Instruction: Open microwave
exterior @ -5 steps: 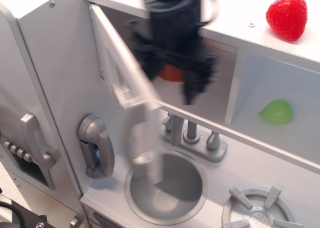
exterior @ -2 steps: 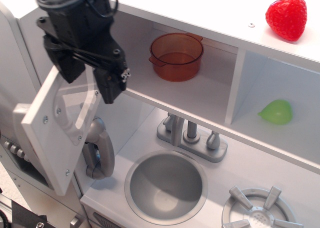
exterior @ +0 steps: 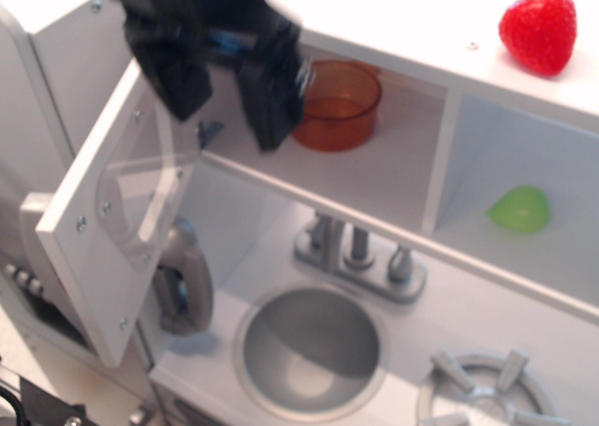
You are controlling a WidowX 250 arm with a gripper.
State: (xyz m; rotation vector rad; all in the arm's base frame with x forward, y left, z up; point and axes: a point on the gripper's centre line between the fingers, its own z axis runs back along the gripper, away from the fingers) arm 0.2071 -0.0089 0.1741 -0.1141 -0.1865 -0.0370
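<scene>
From my seat the microwave [exterior: 309, 178] reads as the left compartment of the toy kitchen's upper shelf, and its door [exterior: 117, 225] hangs swung wide to the left, its clear window panel facing me, so I judge the opening itself done. The gripper [exterior: 229, 103] sits blurred in front of the compartment's upper left corner, its two dark fingers [exterior: 271, 98] spread with nothing between them; it touches neither the door nor anything inside, which suits a hand that has no more pulling to do. One orange pot [exterior: 339, 103] stands at the back of the microwave, now exposed because the door is out of the way. I count one red strawberry [exterior: 536, 31] on the top surface [exterior: 421, 23], one green pear-like fruit [exterior: 518, 209] in the right compartment, one round sink [exterior: 312, 348] below with one faucet set [exterior: 360, 257] behind it, one burner [exterior: 487, 398] at the lower right, and one grey toy phone handset [exterior: 184, 281] partly hidden behind the open door.
</scene>
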